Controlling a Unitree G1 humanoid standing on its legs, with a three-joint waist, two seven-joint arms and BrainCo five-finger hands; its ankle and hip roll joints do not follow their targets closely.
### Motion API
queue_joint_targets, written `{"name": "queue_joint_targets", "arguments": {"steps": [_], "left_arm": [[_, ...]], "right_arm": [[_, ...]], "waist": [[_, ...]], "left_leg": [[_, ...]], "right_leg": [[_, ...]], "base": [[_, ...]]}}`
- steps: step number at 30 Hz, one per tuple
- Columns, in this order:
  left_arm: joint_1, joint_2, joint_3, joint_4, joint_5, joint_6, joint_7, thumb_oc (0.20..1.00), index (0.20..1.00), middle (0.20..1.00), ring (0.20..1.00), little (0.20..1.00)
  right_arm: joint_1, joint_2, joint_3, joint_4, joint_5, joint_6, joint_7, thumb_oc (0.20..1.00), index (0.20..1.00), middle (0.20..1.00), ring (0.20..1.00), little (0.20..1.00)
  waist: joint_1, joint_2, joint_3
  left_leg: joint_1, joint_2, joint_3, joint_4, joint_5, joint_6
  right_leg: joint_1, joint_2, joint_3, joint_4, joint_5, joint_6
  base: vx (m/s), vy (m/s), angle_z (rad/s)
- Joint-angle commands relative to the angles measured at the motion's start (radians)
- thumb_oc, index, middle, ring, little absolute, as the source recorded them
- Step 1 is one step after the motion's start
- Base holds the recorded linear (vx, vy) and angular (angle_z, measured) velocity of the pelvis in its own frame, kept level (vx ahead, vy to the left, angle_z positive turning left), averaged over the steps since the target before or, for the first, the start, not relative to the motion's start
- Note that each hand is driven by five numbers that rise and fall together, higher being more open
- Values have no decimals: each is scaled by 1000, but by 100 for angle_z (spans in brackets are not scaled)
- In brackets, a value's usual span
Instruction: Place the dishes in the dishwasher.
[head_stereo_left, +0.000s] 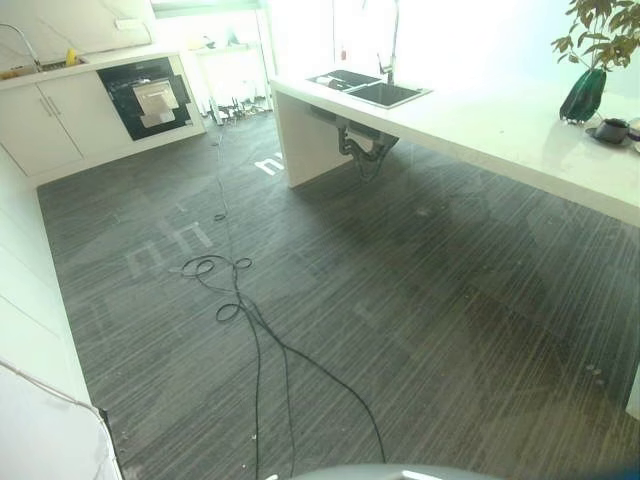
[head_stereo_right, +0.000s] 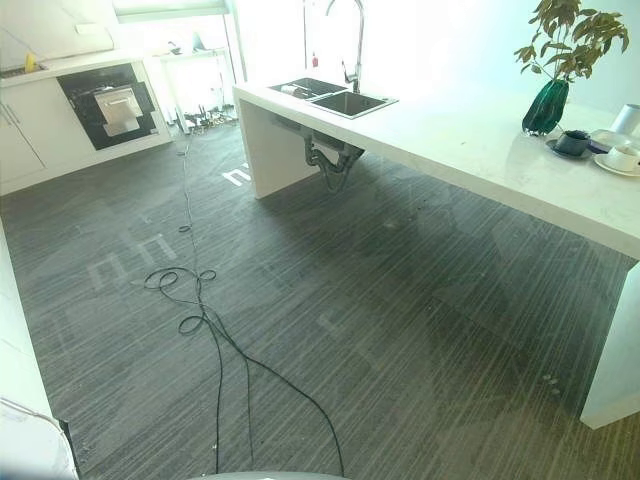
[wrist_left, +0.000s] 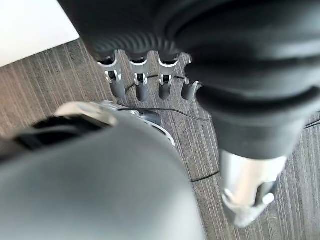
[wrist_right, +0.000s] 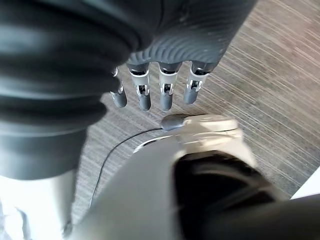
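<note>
The dishes stand at the right end of the white island counter (head_stereo_right: 470, 140): a dark cup on a saucer (head_stereo_right: 574, 142) and a white cup on a plate (head_stereo_right: 622, 157). A black-fronted built-in appliance (head_stereo_left: 150, 95), likely the dishwasher, sits in the white cabinets at the far left. Both stand well away across the floor. My left hand (wrist_left: 140, 84) hangs over the floor with straight fingers and holds nothing. In its own wrist view my right hand (wrist_right: 166, 95) hangs the same way, open and empty.
A green vase with a plant (head_stereo_left: 583, 95) stands beside the cups. A sink with a tall tap (head_stereo_left: 385, 94) is set in the island's far end. White cabinet fronts (head_stereo_left: 30, 330) run along the left. Dark striped floor (head_stereo_left: 400, 300) lies between.
</note>
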Motion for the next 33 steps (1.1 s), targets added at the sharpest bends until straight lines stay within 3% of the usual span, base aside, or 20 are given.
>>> {"name": "queue_joint_targets", "arguments": {"steps": [1,10,19,22,23,25,27,28,29,30,31,32,33], "left_arm": [[-66,-19,15,56,-34,-10,-32,1000,1000,1000,1000,1000],[-64,-15,43,55,-96,-16,36,1000,1000,1000,1000,1000],[-48,-24,115,65,-202,-21,102,1000,1000,1000,1000,1000],[-53,-26,143,63,-202,-29,107,1000,1000,1000,1000,1000],[-58,-22,154,65,-190,-31,108,1000,1000,1000,1000,1000],[-47,-22,169,71,-155,-31,108,1000,1000,1000,1000,1000],[-32,-26,168,79,-117,-26,106,1000,1000,1000,1000,1000],[-21,-28,163,86,-109,-25,103,1000,1000,1000,1000,1000],[-4,-31,155,92,-99,-27,96,1000,1000,1000,1000,1000],[8,-32,151,94,-97,-29,93,1000,1000,1000,1000,1000],[40,-28,165,106,-78,-48,79,1000,1000,1000,1000,1000],[41,-27,166,108,-75,-48,78,1000,1000,1000,1000,1000],[40,-19,166,111,-54,-42,74,1000,1000,1000,1000,1000]], "right_arm": [[-52,3,9,41,-11,-25,22,1000,1000,1000,1000,1000],[-64,-2,16,35,4,-40,49,1000,1000,1000,1000,1000],[-72,-18,-22,30,35,-109,-1,1000,1000,1000,1000,1000],[-93,-34,-26,10,6,-130,3,1000,1000,1000,1000,1000],[-106,-45,-17,-8,-7,-147,7,1000,1000,1000,1000,1000],[-130,-57,-6,-34,1,-166,0,1000,1000,1000,1000,1000],[-146,-55,-9,-39,19,-189,-7,1000,1000,1000,1000,1000],[-154,-56,-14,-37,25,-200,-6,1000,1000,1000,1000,1000],[-156,-63,-20,-36,28,-215,-6,1000,1000,1000,1000,1000],[-154,-66,-21,-38,29,-221,-9,1000,1000,1000,1000,1000],[-145,-74,-23,-32,23,-215,-14,1000,1000,1000,1000,1000],[-143,-74,-23,-32,21,-214,-15,1000,1000,1000,1000,1000],[-137,-67,-17,-19,15,-191,-36,1000,1000,1000,1000,1000]], "waist": [[-17,21,15],[-12,33,25],[-5,36,56],[-1,8,96],[6,-10,122],[23,-21,153],[43,-15,170],[49,-11,170],[63,13,171],[73,21,172],[101,28,156],[102,27,154],[104,6,131]], "left_leg": [[22,49,27,-4,-53,-59],[27,58,20,-4,-49,-65],[50,70,-6,-4,-25,-87],[-27,79,15,210,-23,-95],[-123,107,13,396,22,-105],[-219,135,9,540,73,-115],[-249,152,56,429,109,-122],[-249,158,72,359,99,-132],[-242,166,112,173,177,-140],[-230,163,114,69,215,-148],[-289,175,66,-4,224,-159],[-288,173,70,-4,222,-158],[-280,153,83,-4,162,-144]], "right_leg": [[-20,-40,-50,0,27,31],[-9,-36,-68,0,16,21],[13,-15,-57,0,8,-6],[16,-27,-48,0,17,-26],[17,-30,-51,1,21,-46],[27,-23,-46,10,17,-65],[62,-3,-36,11,-4,-61],[89,6,-36,2,-25,-53],[116,26,-42,0,-42,-48],[145,31,-38,0,-60,-42],[210,45,5,0,-110,-41],[217,42,8,0,-117,-39],[256,3,12,0,-145,-17]], "base": [[0,0,0],[23,-55,4],[53,-96,9],[37,-150,7],[26,-224,9],[150,-193,12],[325,-28,-5],[475,118,1],[557,171,7],[853,334,21],[687,263,3],[965,411,-23],[516,255,-49]]}}
